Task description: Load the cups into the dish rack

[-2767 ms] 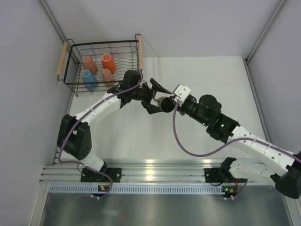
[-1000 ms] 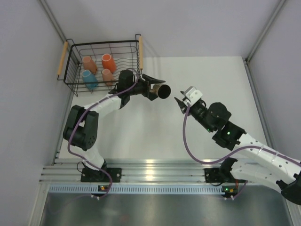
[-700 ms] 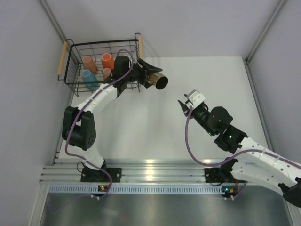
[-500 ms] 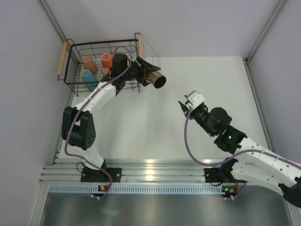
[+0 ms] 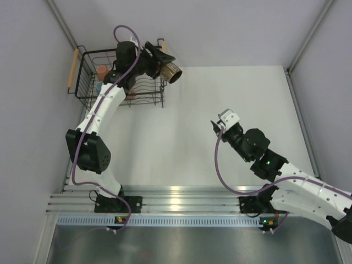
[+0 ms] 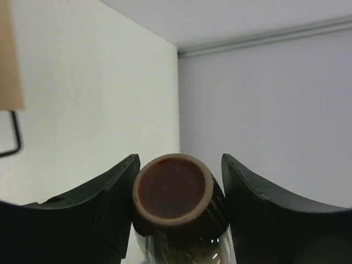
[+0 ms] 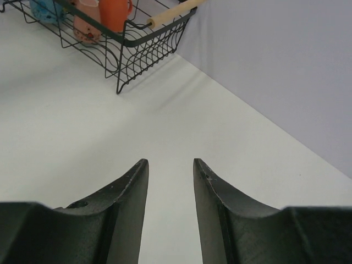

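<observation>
Four racked cups [image 7: 114, 12], one dark cup [image 6: 171, 192]

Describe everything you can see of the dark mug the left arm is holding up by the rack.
The dark mug is small and glossy, like glazed ceramic: dark brown outside, paler tan rim, reddish-brown underside, inside that looks dark. No handle shows in either view. The left claw grips it across its sides, with the mouth pointing outward, away from the wrist. It hangs in the air, tipped on its side, beside the right end of the dish rack, touching only the claw.
</observation>
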